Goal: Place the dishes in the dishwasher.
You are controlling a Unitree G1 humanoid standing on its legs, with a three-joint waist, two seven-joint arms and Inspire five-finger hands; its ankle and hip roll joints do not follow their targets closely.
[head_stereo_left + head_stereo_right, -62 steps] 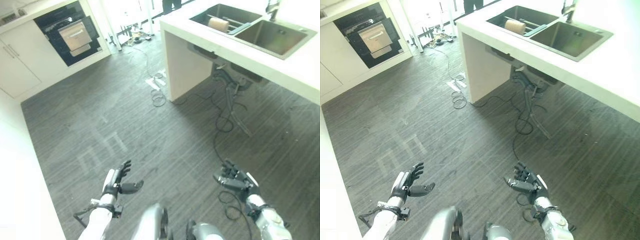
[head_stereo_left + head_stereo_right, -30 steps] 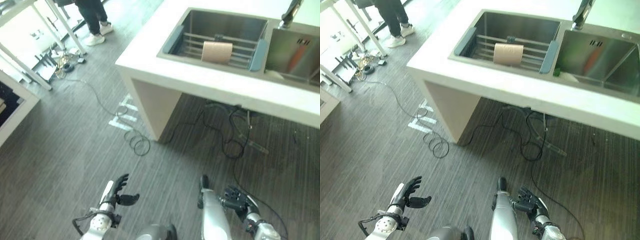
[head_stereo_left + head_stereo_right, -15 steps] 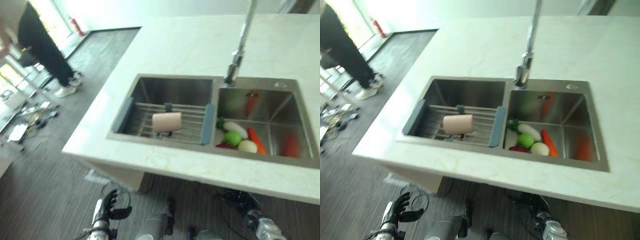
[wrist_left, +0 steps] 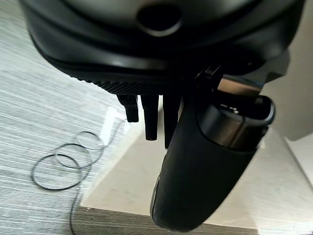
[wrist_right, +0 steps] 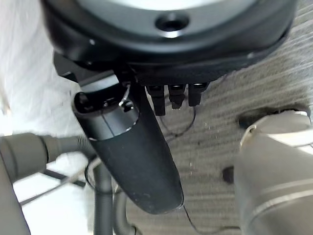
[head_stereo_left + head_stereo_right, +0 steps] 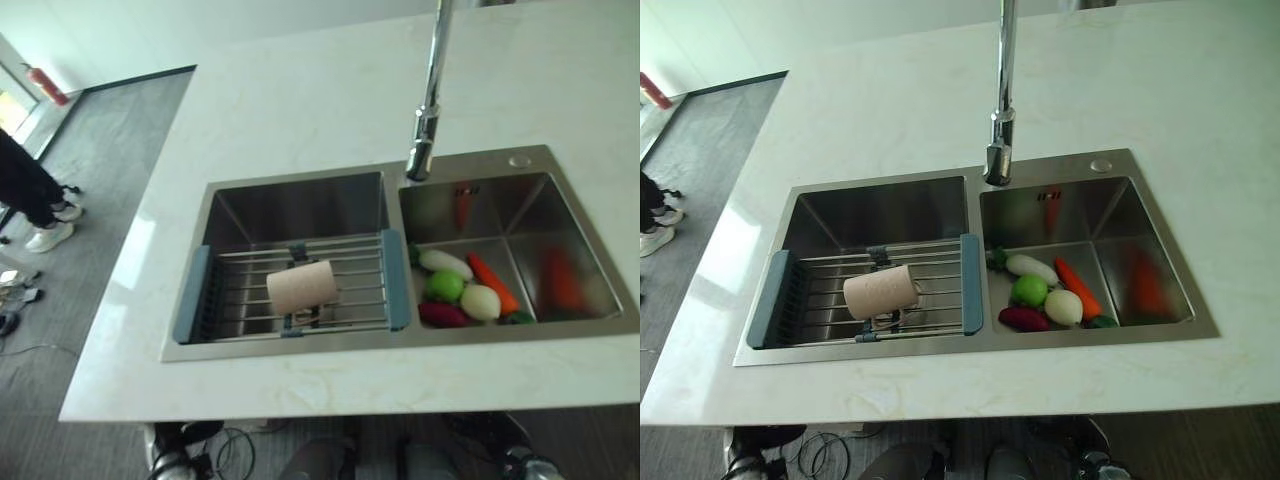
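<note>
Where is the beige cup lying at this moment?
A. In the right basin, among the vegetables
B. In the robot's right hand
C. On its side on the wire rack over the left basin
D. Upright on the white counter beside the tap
C: the beige cup lies on its side on the wire rack that spans the left basin, apart from the vegetables in the right basin.

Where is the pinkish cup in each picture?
Left eye view: the cup lies on its side on the rack over the left basin.
Right eye view: the cup lies on the same rack, left of the tap.
Left wrist view: not in it.
Right wrist view: not in it.
Shared landmark: the tap between the two basins.
</note>
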